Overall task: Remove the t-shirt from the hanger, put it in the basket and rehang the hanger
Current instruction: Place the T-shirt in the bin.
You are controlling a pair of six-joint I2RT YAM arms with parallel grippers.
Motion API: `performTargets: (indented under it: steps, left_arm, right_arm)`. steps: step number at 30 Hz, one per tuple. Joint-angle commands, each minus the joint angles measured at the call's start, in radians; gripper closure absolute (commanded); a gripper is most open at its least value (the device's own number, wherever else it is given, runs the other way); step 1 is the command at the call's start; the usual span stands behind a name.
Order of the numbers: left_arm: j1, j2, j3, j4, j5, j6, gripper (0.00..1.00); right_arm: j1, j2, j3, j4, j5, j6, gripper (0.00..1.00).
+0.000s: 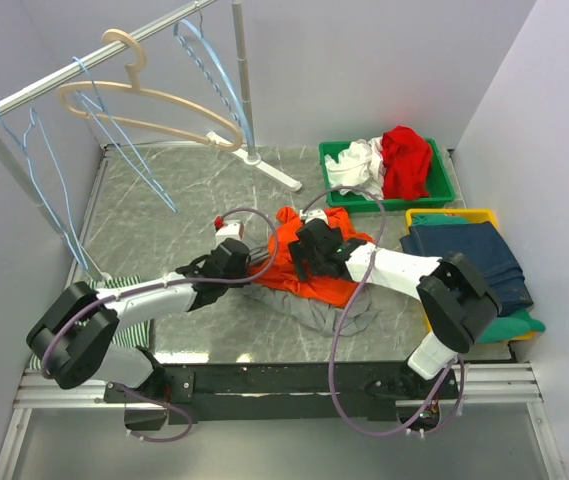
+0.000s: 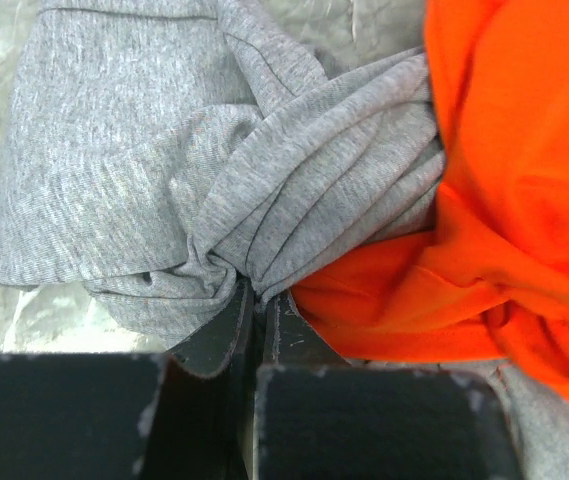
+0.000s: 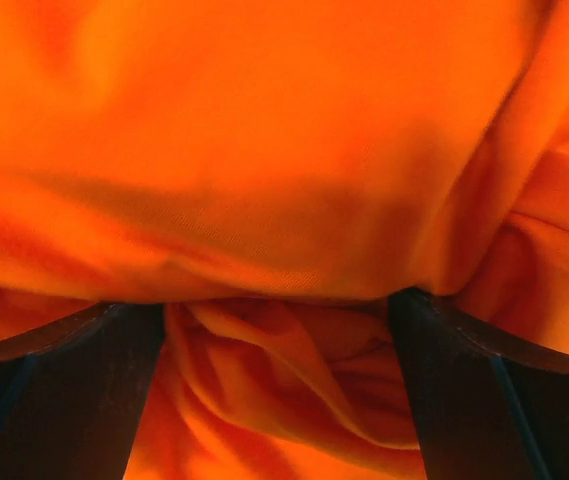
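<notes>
Orange t-shirt (image 1: 282,262) lies crumpled, bunched against a grey garment (image 1: 309,312).

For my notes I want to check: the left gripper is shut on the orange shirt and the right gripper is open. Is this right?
Not quite. The left gripper is shut on the grey cloth, not the orange shirt, as the left wrist view shows. The right gripper is open.
</notes>
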Motion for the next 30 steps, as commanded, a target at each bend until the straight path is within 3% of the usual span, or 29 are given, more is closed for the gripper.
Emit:
performTargets:
  steps: [1,4,6,11,16,21,26,30]
  left_arm:
    - [0.001,-0.055,-0.027,-0.021,-0.031,-0.006,0.99]
    - [0.001,-0.073,-0.040,-0.041,-0.046,-0.012,0.99]
    - [0.003,-0.084,-0.050,-0.054,-0.053,-0.015,0.99]
    - [0.003,-0.107,-0.066,-0.061,-0.059,-0.019,0.99]
    - [0.004,-0.118,-0.067,-0.058,-0.054,-0.023,0.98]
    - [0.004,-0.126,-0.072,-0.057,-0.050,-0.025,0.72]
    - [0.004,-0.118,-0.075,-0.046,-0.044,-0.026,0.26]
    - [0.004,-0.100,-0.073,-0.034,-0.034,-0.028,0.19]
  right_arm:
    - [-0.032,-0.004,0.019,-0.010,0.155,0.066,0.07]
    - [-0.069,-0.059,-0.019,0.005,0.139,0.079,0.20]
    - [-0.091,-0.114,-0.040,0.008,0.134,0.081,0.34]
    - [-0.160,-0.160,-0.028,-0.009,0.091,0.060,1.00]
    - [-0.189,-0.180,0.041,-0.017,0.112,0.041,1.00]
    - [-0.235,-0.247,0.165,-0.027,0.143,0.012,1.00]
    - [-0.269,-0.306,0.330,-0.001,0.128,-0.046,1.00]
    - [-0.289,-0.294,0.438,0.012,0.143,-0.078,1.00]
